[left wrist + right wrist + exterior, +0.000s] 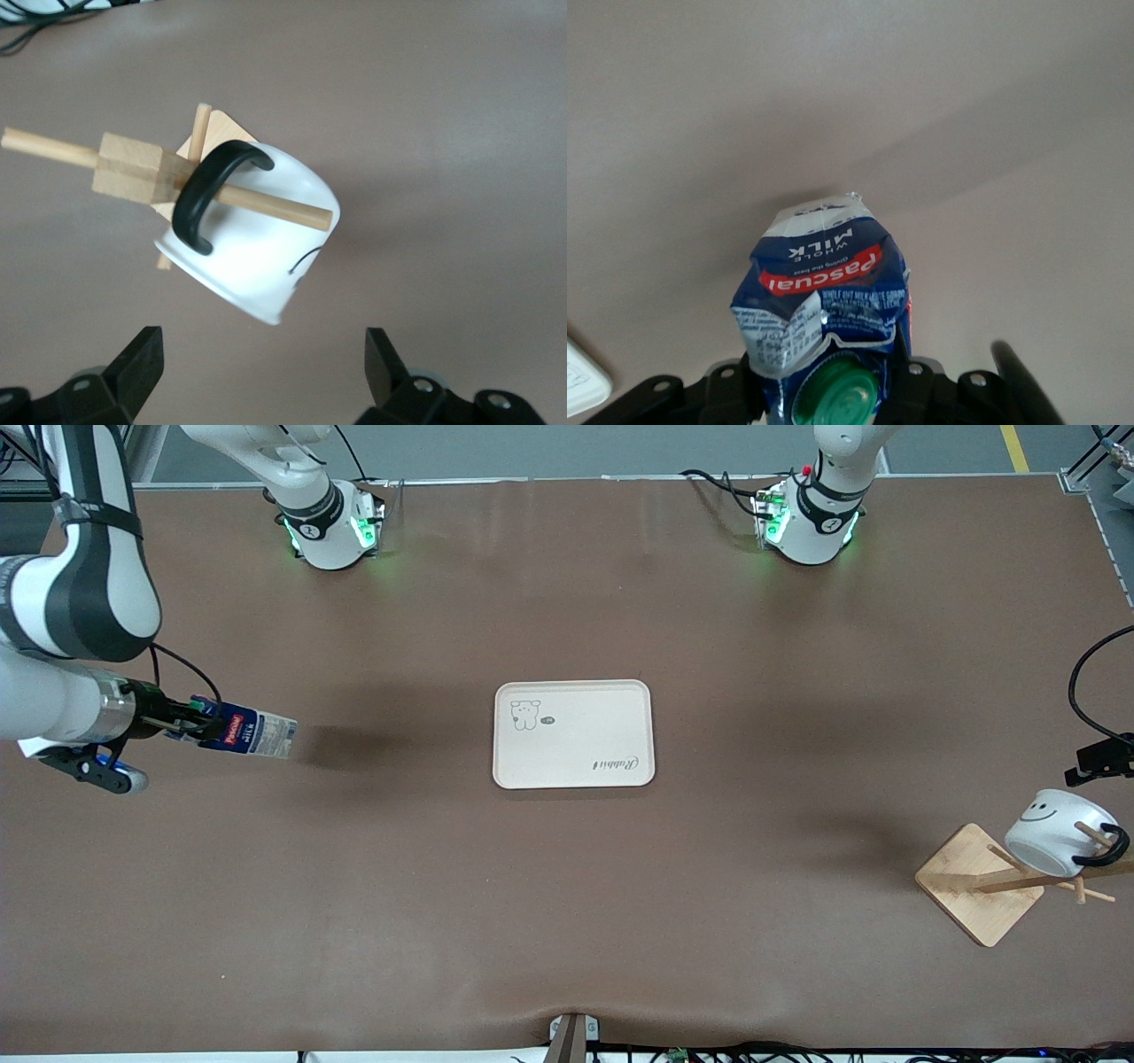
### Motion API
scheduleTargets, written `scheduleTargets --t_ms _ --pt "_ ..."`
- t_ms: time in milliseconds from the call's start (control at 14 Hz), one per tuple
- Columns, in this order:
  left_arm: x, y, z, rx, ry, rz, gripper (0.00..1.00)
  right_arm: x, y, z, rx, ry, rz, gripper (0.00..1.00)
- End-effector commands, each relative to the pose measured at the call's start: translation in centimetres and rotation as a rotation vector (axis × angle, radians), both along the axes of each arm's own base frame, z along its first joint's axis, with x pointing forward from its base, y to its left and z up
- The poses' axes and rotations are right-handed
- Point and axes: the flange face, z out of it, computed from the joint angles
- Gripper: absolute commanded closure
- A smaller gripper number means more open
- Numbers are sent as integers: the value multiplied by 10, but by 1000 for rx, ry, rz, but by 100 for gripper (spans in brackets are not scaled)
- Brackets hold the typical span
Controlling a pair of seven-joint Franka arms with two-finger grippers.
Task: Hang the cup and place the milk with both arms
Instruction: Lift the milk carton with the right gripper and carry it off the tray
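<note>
The white cup (1059, 833) with a smiley face hangs by its black loop handle (208, 199) on a peg of the wooden rack (979, 884) at the left arm's end of the table. My left gripper (263, 345) is open and empty, a little apart from the cup (257, 248); only a black part of it shows at the front view's edge (1103, 757). My right gripper (190, 724) is shut on the cap end of the blue and white milk carton (248, 732). It holds the carton roughly upright, cap end up, above the table at the right arm's end. The green cap (837, 397) sits between the fingers.
A white tray (573, 775) with a small bear drawing lies in the middle of the table; its corner shows in the right wrist view (580, 381). A black cable (1076, 682) hangs by the left arm's end. The arms' bases (332, 531) stand along the table's edge farthest from the front camera.
</note>
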Motion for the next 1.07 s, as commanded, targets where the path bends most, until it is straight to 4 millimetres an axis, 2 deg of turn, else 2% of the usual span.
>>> scheduleTargets --t_ms 0,214,429,571,786,857,929,1000 --pt "-9 -22 20 25 32 56 0 -52 -33 -28 23 -55 77 100" --pt "-15 -50 33 33 67 102 0 -60 -39 -45 28 -53 89 100" --pt "-23 -76 48 38 89 112 0 -76 -55 -74 20 -117 85 100" --pt "-31 -90 60 47 104 111 0 -76 -61 -76 21 -122 86 100" --pt "-36 -92 64 52 117 118 0 -77 -61 -76 23 -115 86 99" --pt "-36 -93 65 52 119 117 0 -77 -60 -76 25 -114 88 74" --pt "-38 -94 68 55 115 117 0 -77 -60 -76 24 -113 91 61" --pt "-39 -95 69 57 118 115 0 -78 -60 -75 25 -110 92 30"
